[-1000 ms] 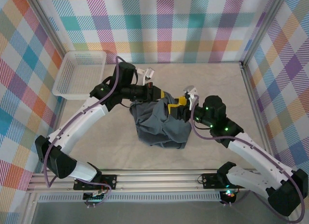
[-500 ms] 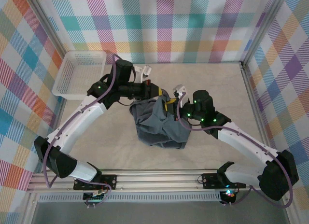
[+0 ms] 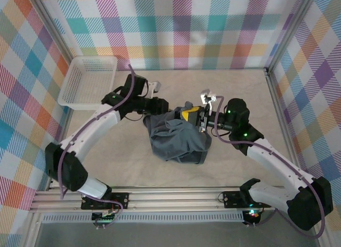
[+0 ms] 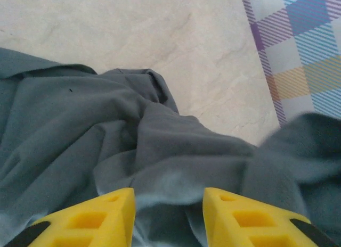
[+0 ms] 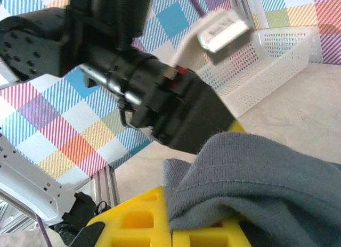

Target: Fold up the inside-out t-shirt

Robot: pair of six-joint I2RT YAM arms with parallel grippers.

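Released at 11 o'clock by left gripper (image 4: 169, 205), now parted | pinched at 1 o'clock by right gripper (image 5: 171, 228), newly clamped on inside-out t-shirt (image 3: 178, 143) | likely regrasp; still bunched, unfolded.

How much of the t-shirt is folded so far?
No neat fold yet: the inside-out t-shirt lies in a crumpled heap on the table. In hand: the right jaws are pinched shut on its far edge, and the left jaws stand open at the cloth. Left to do: spread it flat, then fold.

The t-shirt (image 5: 256, 178) hides 1 fingertip of the right gripper (image 5: 170, 225); its blurred fold runs off the left wrist view's right edge
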